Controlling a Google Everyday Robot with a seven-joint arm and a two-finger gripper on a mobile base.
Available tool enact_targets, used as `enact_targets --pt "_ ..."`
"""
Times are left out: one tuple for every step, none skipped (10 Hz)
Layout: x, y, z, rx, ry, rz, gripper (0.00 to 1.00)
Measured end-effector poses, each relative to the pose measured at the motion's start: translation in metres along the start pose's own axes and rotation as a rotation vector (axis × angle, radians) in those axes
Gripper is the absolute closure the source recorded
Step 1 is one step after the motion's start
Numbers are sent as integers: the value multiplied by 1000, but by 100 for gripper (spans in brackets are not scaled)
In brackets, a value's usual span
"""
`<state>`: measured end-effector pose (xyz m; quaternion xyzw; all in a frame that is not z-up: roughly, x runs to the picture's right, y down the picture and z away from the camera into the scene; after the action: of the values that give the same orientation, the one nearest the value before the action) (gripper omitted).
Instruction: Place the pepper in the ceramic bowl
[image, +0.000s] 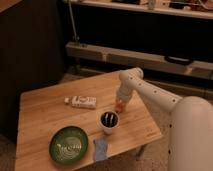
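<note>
The dark-green ceramic bowl (68, 145) with pale swirl marks sits near the front left of the wooden table (45, 112). The orange pepper (119, 106) lies on the table just behind and to the right of the white cup (109, 122). My gripper (120, 101) hangs at the end of the white arm, straight down over the pepper, touching or nearly touching it. The gripper hides most of the pepper.
A white bottle with a printed label (81, 102) lies on its side in the middle of the table. A small blue object (100, 149) lies at the front edge, right of the bowl. Dark shelving (150, 55) stands behind the table.
</note>
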<state>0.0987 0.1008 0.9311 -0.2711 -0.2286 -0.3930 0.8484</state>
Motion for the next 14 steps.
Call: enact_targets --pt "-2 -1 -3 7 8 -9 100" --pt "-5 -3 -16 26 29 -14 100" --pt "-9 -3 -32 41 47 -18 100" --pt "-13 -4 -49 54 62 -26 100" --pt "-22 -9 -74 73 75 -41 100" --pt "-34 -12 -104 93 76 -66 100" --pt "-44 -15 -126 114 74 -89 100" --pt "-60 -23 -149 140 64 -128 100" --pt "-81 -35 -168 169 45 -178 100" --pt "-112 -54 -182 199 19 -242 100" --pt "-134 -65 -186 212 -2 -284 100" --pt "-168 -83 -188 232 -35 -354 100" --pt "-192 -94 -185 246 -63 -410 100" --pt "-209 -104 -183 251 -85 -453 100"
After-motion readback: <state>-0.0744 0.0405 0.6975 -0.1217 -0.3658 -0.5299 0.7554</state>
